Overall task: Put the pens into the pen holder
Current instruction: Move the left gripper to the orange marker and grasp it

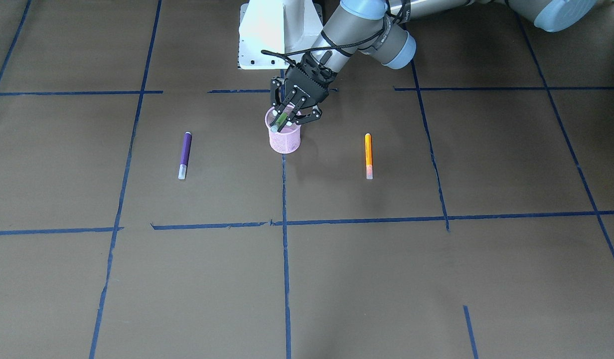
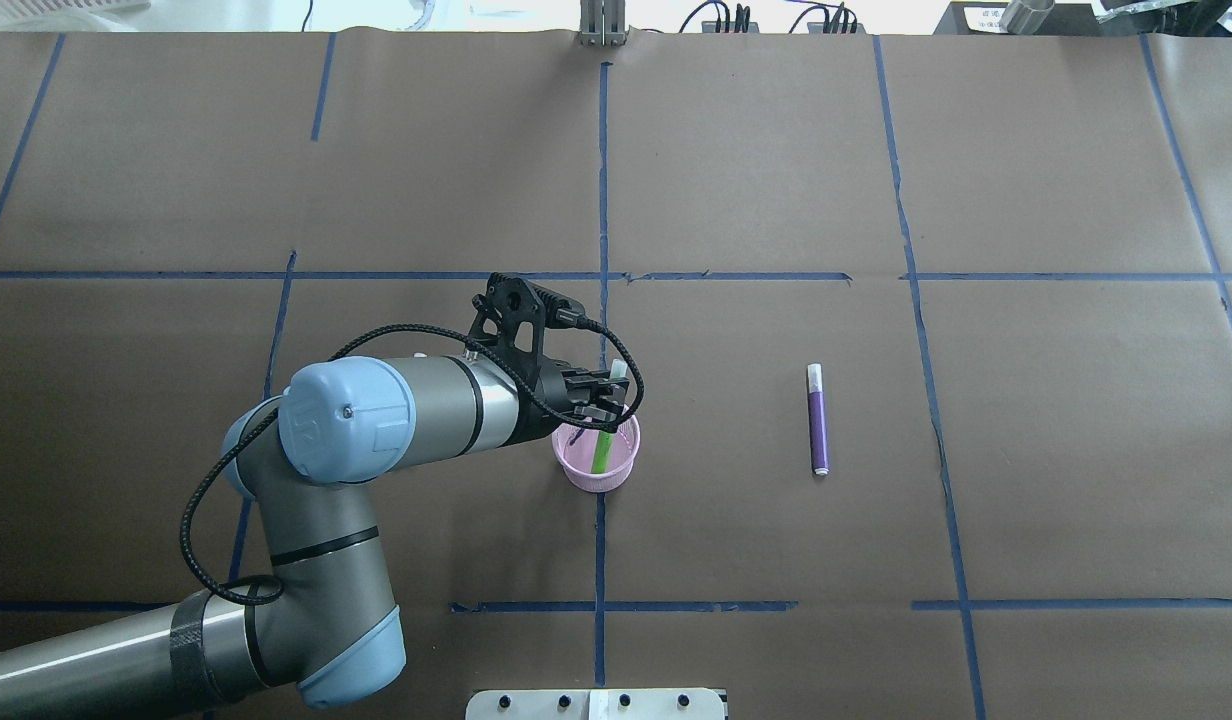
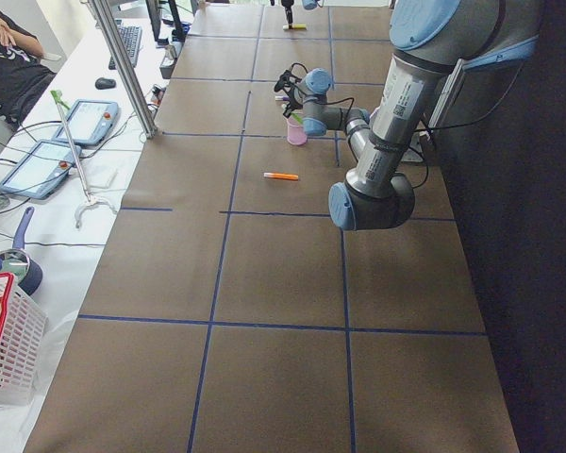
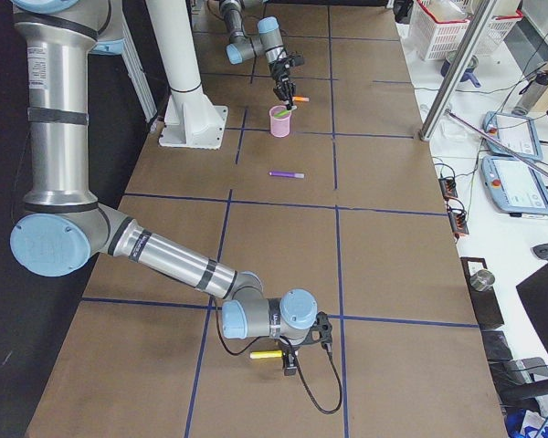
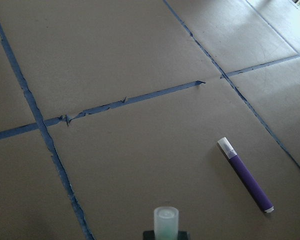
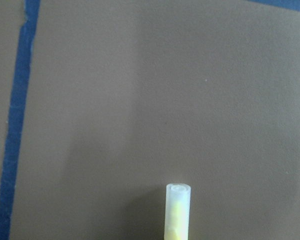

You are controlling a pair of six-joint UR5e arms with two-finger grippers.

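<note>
Standing at the end of the bench (image 4: 393,274) beside the robot's right arm, the first thing I see is the right pincer (image 4: 288,359). It is low over the brown paper, with a yellow pen (image 4: 265,354) lying level at its tip. I cannot tell from here whether its fingers are pressed on that pen or apart.

Further along, the purple pen (image 4: 286,173) lies flat by itself, its pale cap pointing away from the robot.

Past it, the pink pen holder (image 4: 279,122) stands upright on a blue tape line (image 1: 285,199). The left pincer (image 1: 286,115) sits right over the holder's mouth, clamped on the green pen (image 2: 603,452). That pen leans, with its lower end inside the rim and its pale cap poking out beyond the fingers on the side away from the robot.

Farthest off, the orange pen (image 1: 368,152) lies flat and roughly parallel to the purple one. It is well apart from the holder on the opposite side, with its cap also pointing away from the robot.
</note>
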